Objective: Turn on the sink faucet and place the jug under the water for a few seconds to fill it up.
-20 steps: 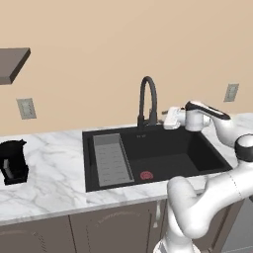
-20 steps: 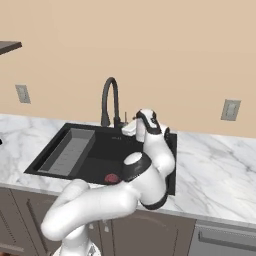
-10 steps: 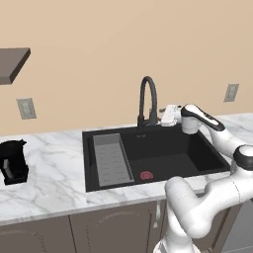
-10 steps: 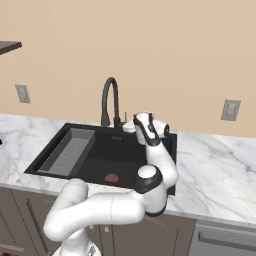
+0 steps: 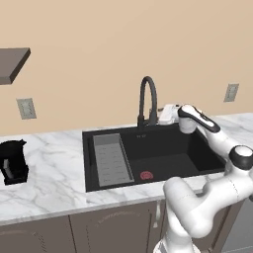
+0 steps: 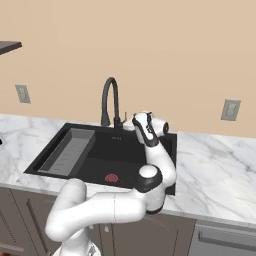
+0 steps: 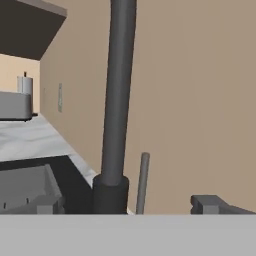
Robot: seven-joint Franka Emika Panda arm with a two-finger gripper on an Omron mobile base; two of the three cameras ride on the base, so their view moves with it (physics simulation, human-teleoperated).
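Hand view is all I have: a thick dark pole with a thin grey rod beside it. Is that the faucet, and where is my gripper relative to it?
Observer: Yes, that is the sink faucet. In the left base view the gripper sits just right of its base, at the back edge of the sink.
Operator: Is water running?
Observer: No. No blue stream falls from the spout toward the red drain ring.
Operator: And the jug?
Observer: The jug stands on the counter, far to the left of the sink, well away from the arm.
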